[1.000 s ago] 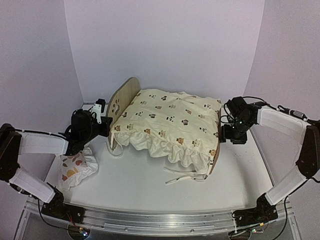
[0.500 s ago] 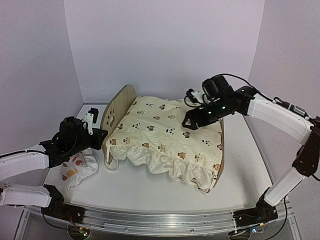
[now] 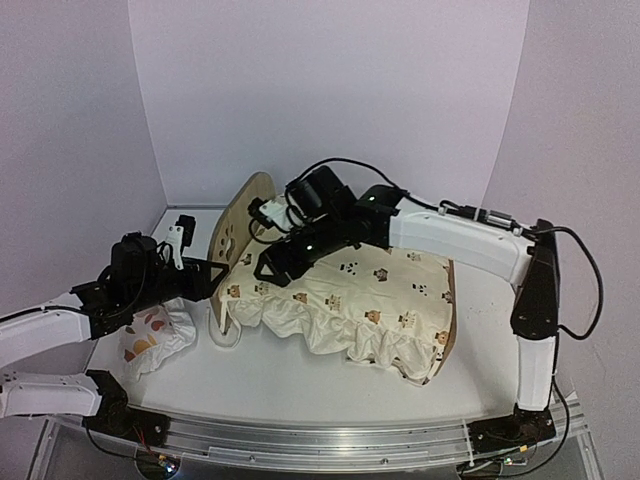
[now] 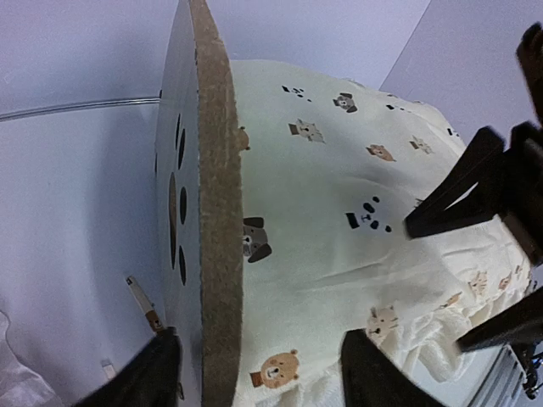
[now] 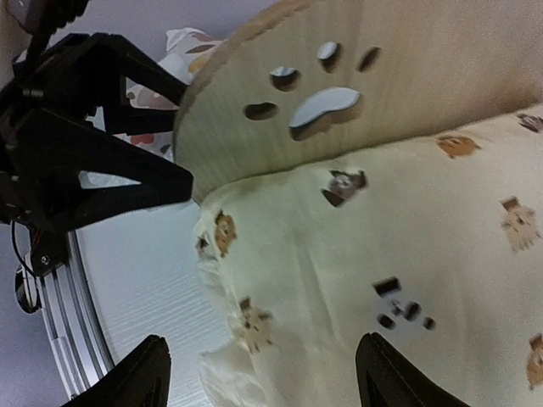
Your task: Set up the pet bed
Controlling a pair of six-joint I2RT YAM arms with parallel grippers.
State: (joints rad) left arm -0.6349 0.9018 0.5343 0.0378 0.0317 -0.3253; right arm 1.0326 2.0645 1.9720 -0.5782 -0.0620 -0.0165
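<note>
Pale lilac walls close in a white table [image 3: 300, 385] on three sides. The pet bed [image 3: 243, 205] stands toward the back, angled, its arched headboard at the left and its low footboard at the right. Bare tabletop runs in front of it to the near rail, and a narrower strip lies between the footboard and the right wall. A cream ruffled cushion [image 3: 375, 290] with small animal prints covers the bed, its frill spilling over the near side rail. A small white pillow [image 3: 155, 335] with orange-brown prints lies on the table left of the headboard, close to the left arm.

The right arm reaches across the bed. The right gripper [image 5: 263, 339] has its jaws spread wide over the cushion's corner by the headboard, holding nothing. The left gripper [image 4: 259, 339] is also spread wide, one finger on each side of the headboard's edge (whether either finger touches the wood cannot be told).
</note>
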